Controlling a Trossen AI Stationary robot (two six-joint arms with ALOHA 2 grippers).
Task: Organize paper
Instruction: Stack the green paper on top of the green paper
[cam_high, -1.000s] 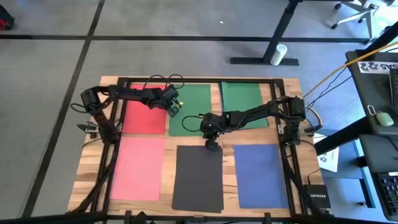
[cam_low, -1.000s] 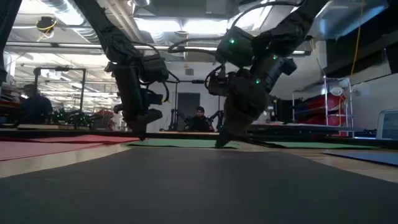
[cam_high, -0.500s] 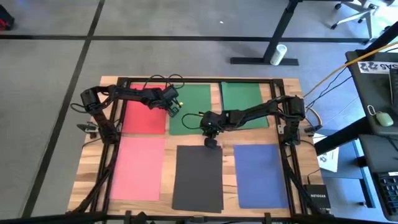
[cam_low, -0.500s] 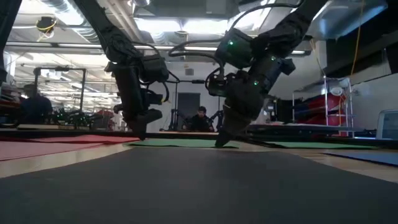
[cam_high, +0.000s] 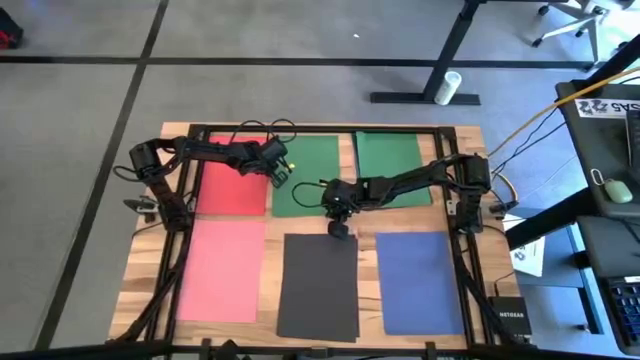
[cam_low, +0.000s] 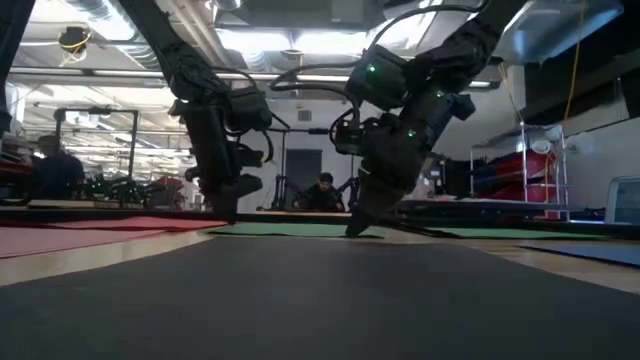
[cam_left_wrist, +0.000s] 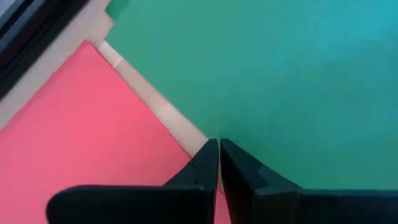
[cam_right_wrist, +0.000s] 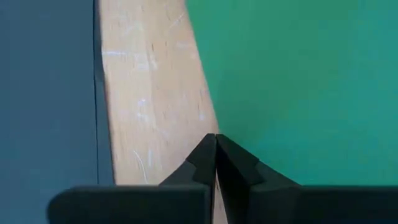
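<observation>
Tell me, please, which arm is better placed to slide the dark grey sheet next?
The right. Its shut gripper sits at the dark grey sheet's far edge, while the left gripper, also shut, is farther off between the red sheet and a green sheet.

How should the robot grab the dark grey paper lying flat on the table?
The dark grey paper lies flat, so a claw cannot close on its middle. Probably best to take its far short edge, beside the right claw, coming from above and nudging that edge up to pinch it.
</observation>
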